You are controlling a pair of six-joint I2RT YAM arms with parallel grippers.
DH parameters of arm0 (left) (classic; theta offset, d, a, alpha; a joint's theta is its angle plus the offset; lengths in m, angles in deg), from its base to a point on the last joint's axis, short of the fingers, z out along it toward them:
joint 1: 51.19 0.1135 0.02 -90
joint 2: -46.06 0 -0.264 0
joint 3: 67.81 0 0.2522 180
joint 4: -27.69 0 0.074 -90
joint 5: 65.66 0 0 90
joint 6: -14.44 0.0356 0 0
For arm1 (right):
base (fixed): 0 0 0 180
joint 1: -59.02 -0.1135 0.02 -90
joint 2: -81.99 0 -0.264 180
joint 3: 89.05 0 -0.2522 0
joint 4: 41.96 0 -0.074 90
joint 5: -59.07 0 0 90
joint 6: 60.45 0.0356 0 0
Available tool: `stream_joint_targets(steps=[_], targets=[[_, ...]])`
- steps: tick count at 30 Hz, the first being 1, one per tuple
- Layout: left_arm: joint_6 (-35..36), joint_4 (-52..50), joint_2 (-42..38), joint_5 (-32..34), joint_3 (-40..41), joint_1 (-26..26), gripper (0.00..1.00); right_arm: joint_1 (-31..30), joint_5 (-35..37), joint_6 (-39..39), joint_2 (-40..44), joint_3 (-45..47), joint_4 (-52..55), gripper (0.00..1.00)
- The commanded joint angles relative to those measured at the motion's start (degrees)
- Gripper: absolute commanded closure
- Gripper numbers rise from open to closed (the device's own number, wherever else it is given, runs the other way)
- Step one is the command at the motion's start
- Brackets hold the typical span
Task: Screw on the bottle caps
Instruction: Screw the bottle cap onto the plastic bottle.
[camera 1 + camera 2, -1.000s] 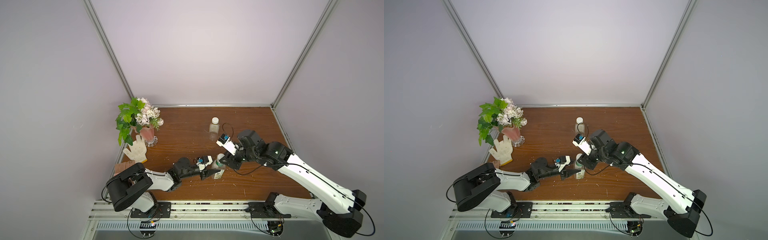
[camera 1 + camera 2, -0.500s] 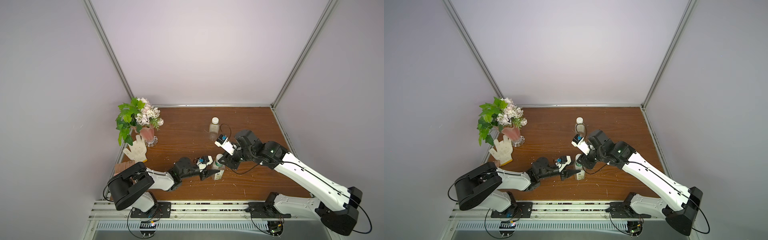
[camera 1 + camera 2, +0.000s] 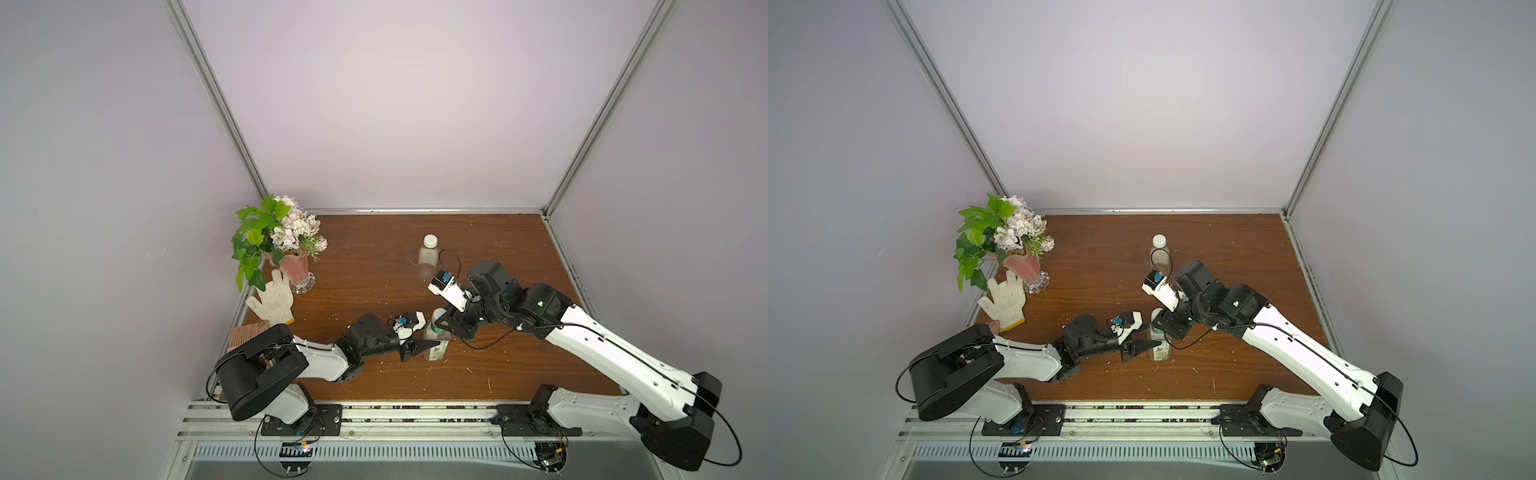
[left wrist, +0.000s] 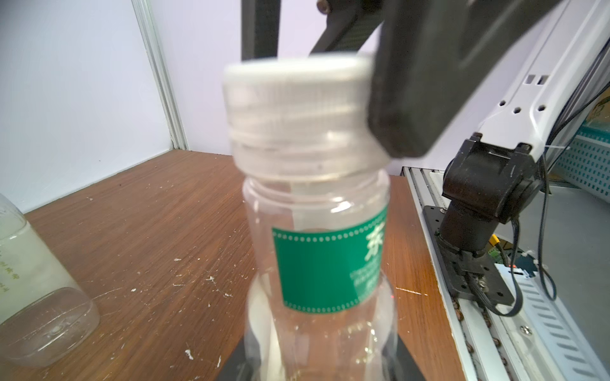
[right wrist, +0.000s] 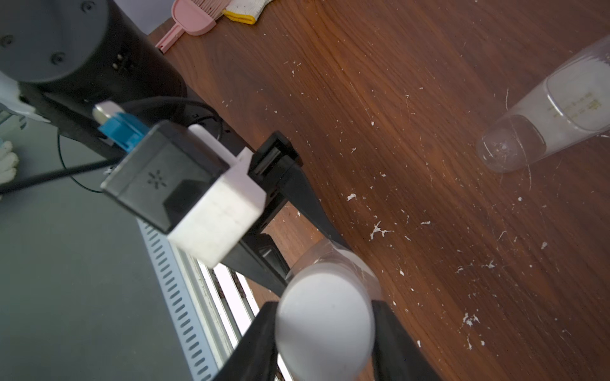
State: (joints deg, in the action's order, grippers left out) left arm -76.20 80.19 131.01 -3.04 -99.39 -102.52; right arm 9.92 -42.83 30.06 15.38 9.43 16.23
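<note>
A clear bottle with a green-white label is held upright above the table's front middle. My left gripper is shut on its lower body from the left. A white bottle cap sits on its neck. My right gripper comes down from above and is shut on that cap, one black finger on each side. The plain bottle stands farther back with a white cap on it.
A pink flower vase stands at the back left. A white work glove and a pink comb lie in front of it. White flecks dot the wooden table. A metal rail runs along the front edge.
My right arm has shifted slightly left and its wrist has turned a little on the cap. The left gripper and the labelled bottle have stayed put.
</note>
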Motion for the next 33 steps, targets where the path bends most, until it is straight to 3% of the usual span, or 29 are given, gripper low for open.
stream_joint_targets(steps=[1,6,12,16,25,30,32,33], targets=[[0.22,3.37,0.13,1.0,-0.91,0.28,0.62,-0.49,-2.21,2.25,-0.2,0.31,-1.62,0.7],[1.21,2.21,0.21,7.64,-1.42,0.21,0.65,-0.57,2.91,10.43,-0.35,2.86,-7.14,0.85],[2.9,2.17,-0.26,13.25,-1.35,0.25,0.65,-2.06,8.92,21.02,0.33,6.93,-15.2,0.96],[3.55,2.12,-1.04,14.67,-1.6,0.21,0.65,-3.78,13.32,24.13,-0.9,8.11,-16.64,0.99],[3.16,2.12,-0.75,14.47,-2.17,0.18,0.65,-5.21,14.4,26.54,-1.85,9.11,-19.88,1.0],[3.17,2.21,-1.38,17.63,-1.59,0.18,0.65,-5.21,15.78,23.72,-1.22,6.68,-16.69,0.89],[2.89,2.23,-1.6,19.47,-1.15,0.42,0.64,-5.08,15.2,21.34,-0.61,5.43,-15.46,0.77],[2.8,2.29,-1.76,20.6,-0.88,0.52,0.64,-5.06,14.8,20.03,-0.08,4.73,-14.64,0.66]])
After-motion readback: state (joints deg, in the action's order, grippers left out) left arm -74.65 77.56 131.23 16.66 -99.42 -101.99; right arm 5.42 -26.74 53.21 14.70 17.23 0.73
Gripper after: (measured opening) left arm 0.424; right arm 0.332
